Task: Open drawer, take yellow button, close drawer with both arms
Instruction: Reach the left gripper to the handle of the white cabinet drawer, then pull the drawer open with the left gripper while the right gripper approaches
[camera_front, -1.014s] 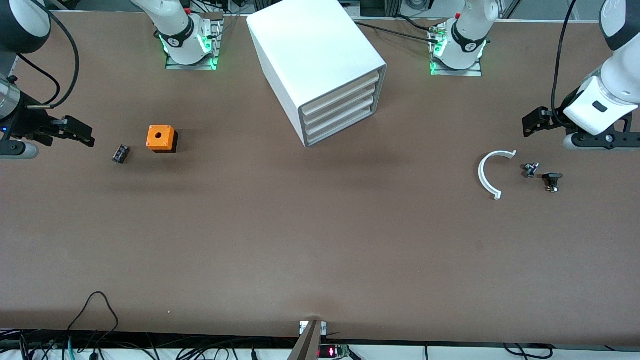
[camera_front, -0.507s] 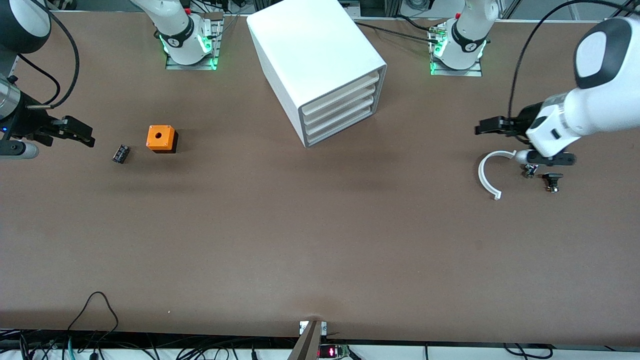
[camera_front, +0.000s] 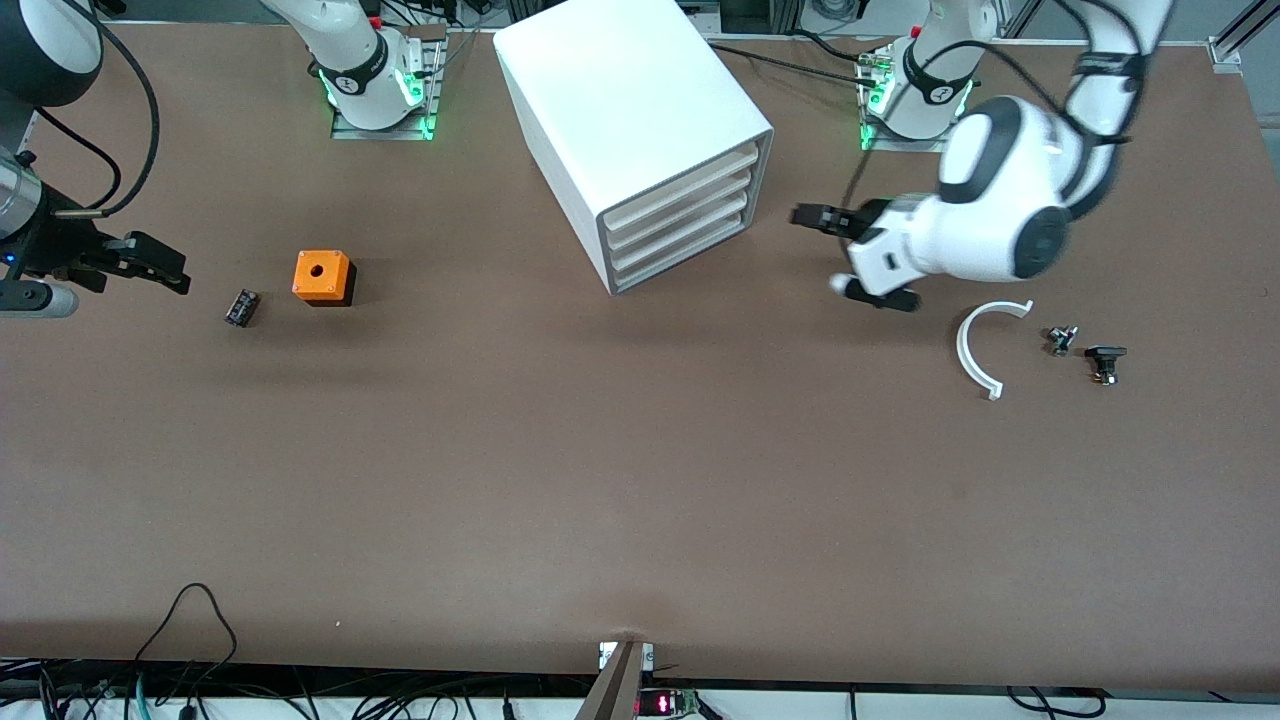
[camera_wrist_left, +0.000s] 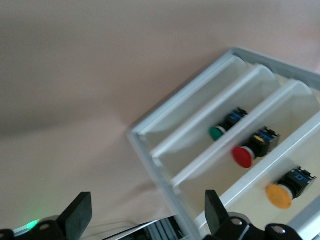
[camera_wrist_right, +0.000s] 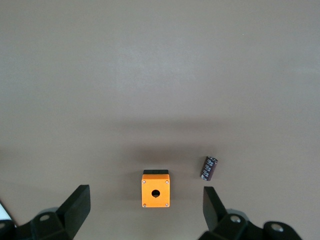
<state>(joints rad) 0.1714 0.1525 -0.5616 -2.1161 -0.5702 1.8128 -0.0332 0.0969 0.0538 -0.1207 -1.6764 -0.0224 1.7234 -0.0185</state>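
Brown table (camera_front: 640, 480) carries everything. The biggest item is the white cabinet (camera_front: 640, 130), w/ four stacked fronts all flush. The drawer (camera_front: 690, 170) is the uppermost front and sits shut.

Left arm (camera_front: 1000, 225) reaches in from its base. The left hand (camera_front: 808, 216) is up over bare table, pointing at the cabinet's front, between it and the white arc (camera_front: 970, 350). In the left wrist view the left hand (camera_wrist_left: 146, 200) is spread wide – fingers (camera_wrist_left: 75, 220) well apart, nothing held.

Right arm (camera_front: 30, 60) waits at its own end of the table. The right hand (camera_front: 170, 268) is over bare table, also wide open and empty, w/ the orange box (camera_front: 321, 276) and the black part (camera_front: 241, 306) ahead of it. The black part lies closer to this hand than the box does. The right wrist view shows the same two ahead of the fingertips, box (camera_wrist_right: 155, 190) w/ its round hole up, black part (camera_wrist_right: 209, 168) just beside it, not touching.

Two small dark parts (camera_front: 1061, 340) (camera_front: 1104, 362) lie near the arc, farther from the left hand than the arc is.

The button (camera_wrist_left: 278, 196) shows through the clear drawer fronts ahead of the left hand – orange cap, dark body, inside the end compartment of the stack. A red-capped one (camera_wrist_left: 243, 156) and a green-capped one (camera_wrist_left: 217, 132) sit in the next two compartments.
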